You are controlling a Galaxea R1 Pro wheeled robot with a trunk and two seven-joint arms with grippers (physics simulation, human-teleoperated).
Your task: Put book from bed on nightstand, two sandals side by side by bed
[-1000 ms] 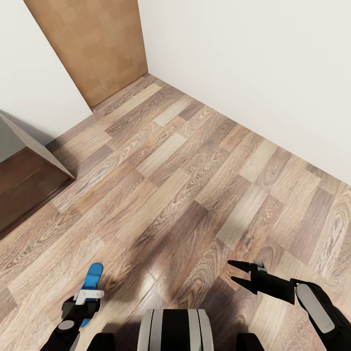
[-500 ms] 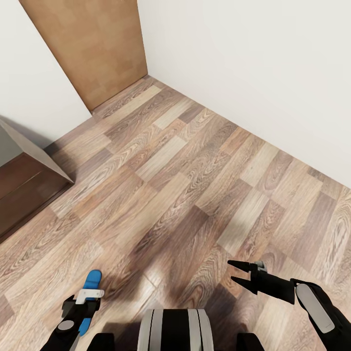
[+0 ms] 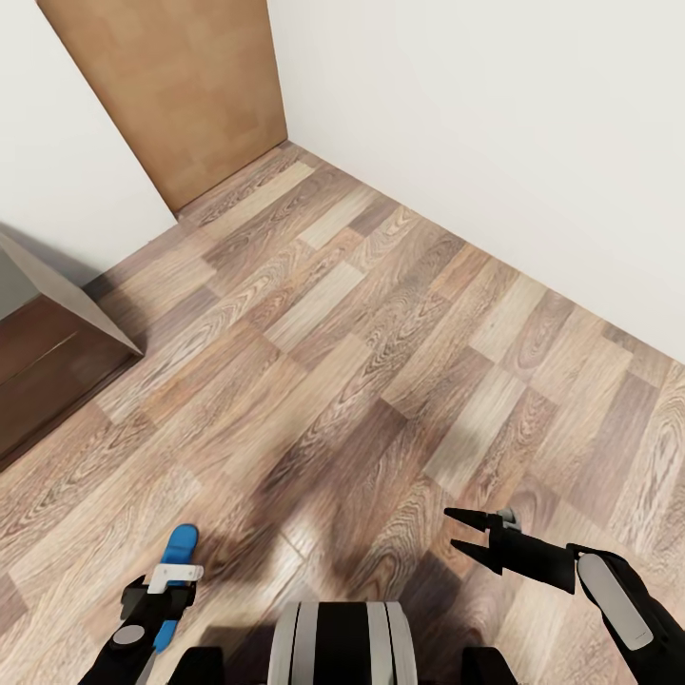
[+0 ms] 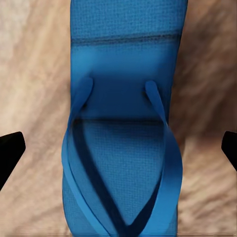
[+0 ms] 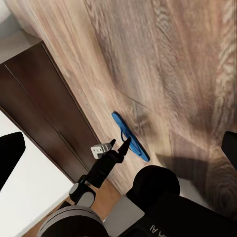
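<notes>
The view has drifted slightly, so the robot seems on the move. At left, the left gripper (image 3: pixel 169 582) is open over a blue sandal (image 3: pixel 175 561) on the floor (image 3: pixel 362 323); the right gripper (image 3: pixel 459 532) hangs open, empty

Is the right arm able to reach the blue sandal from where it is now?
Probably not easily: the sandal is at the left gripper, and the robot's trunk lies between it and the open right gripper.
</notes>
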